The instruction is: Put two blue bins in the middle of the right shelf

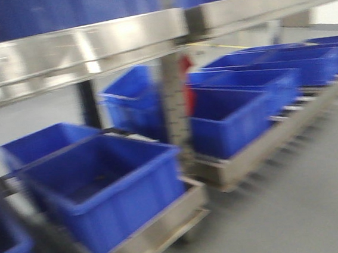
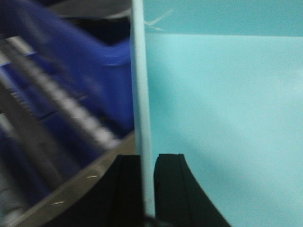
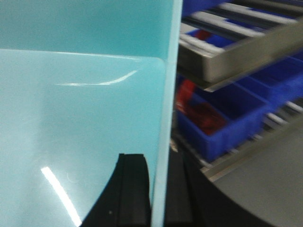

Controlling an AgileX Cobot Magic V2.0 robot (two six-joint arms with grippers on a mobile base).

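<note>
A pale sky-blue bin fills both wrist views, and I look into its smooth inside [image 2: 222, 109] [image 3: 80, 109]. My left gripper [image 2: 148, 189] is shut on the bin's left wall [image 2: 142, 94], one black finger on each side. My right gripper [image 3: 158, 189] is shut on the bin's right wall [image 3: 165, 118] in the same way. Whether a second bin is nested with it, I cannot tell. In the blurred front view neither the bin nor the grippers appear. There a steel shelf level [image 1: 253, 8] runs right of an upright post [image 1: 175, 102].
Dark blue crates [image 1: 109, 186] [image 1: 234, 117] stand in rows on the low steel shelf level [image 1: 250, 160]. A nearer steel shelf edge [image 1: 77, 48] crosses the top left. One crate holds something red [image 3: 199, 113]. Grey floor [image 1: 319, 196] lies to the right.
</note>
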